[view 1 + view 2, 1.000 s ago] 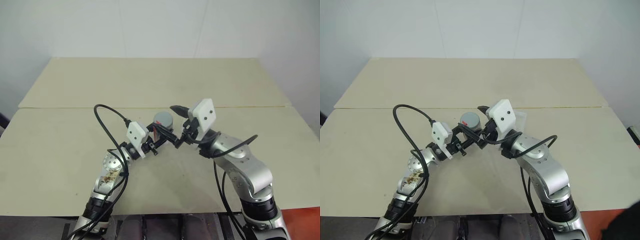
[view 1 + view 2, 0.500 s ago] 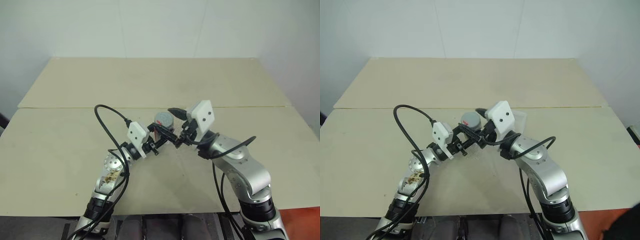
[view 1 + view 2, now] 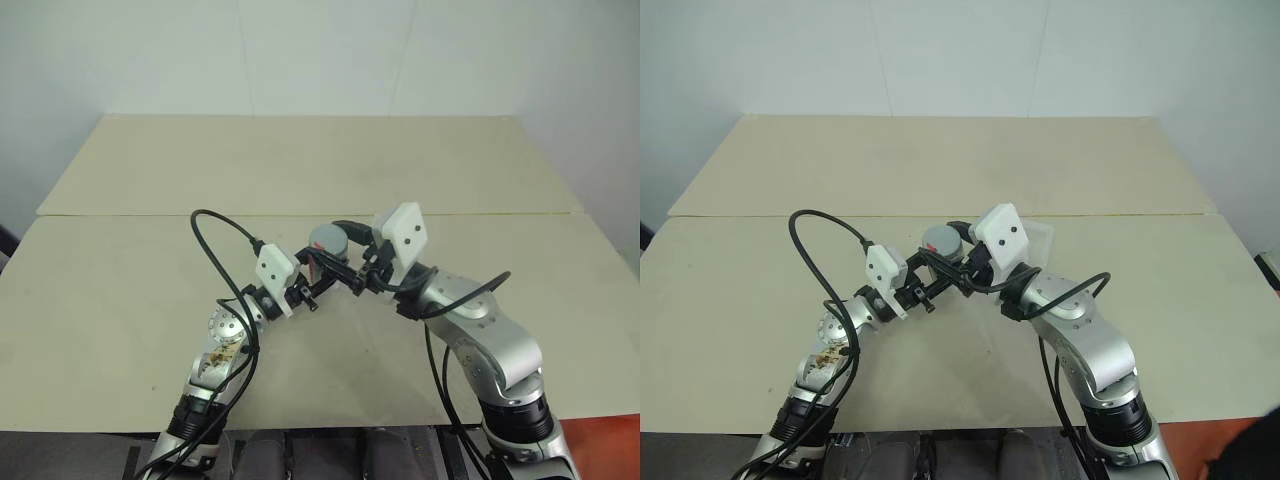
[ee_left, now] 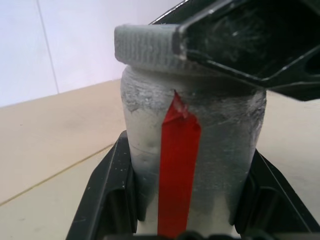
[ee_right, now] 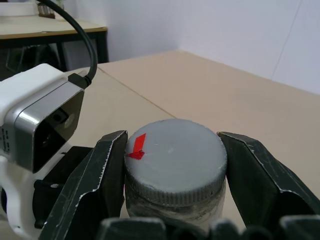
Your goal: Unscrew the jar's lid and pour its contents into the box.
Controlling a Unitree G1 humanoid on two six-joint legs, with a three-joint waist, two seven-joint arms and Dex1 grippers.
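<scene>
The jar (image 4: 190,165), a frosted silvery cylinder with a red vertical stripe, stands upright between my left gripper's fingers (image 4: 107,195), held above the table. My left gripper (image 3: 318,270) is shut on the jar's body. The grey lid (image 5: 172,152), with a small red mark near its edge, sits on top of the jar. My right gripper (image 5: 175,167) reaches in from the other side and is shut on the lid's rim, one finger on each side. The clear plastic box (image 3: 1042,238) lies on the table just behind my right wrist, partly hidden by it.
Two beige tables (image 3: 300,160) stand end to end with a seam (image 3: 150,214) running across just behind the hands. A black cable (image 3: 215,235) loops up from my left wrist. A white wall rises behind the far table.
My right gripper's fingers, spread apart beside the lid a second ago, have closed in and now clamp the lid. The left gripper and the jar have stayed where they were.
</scene>
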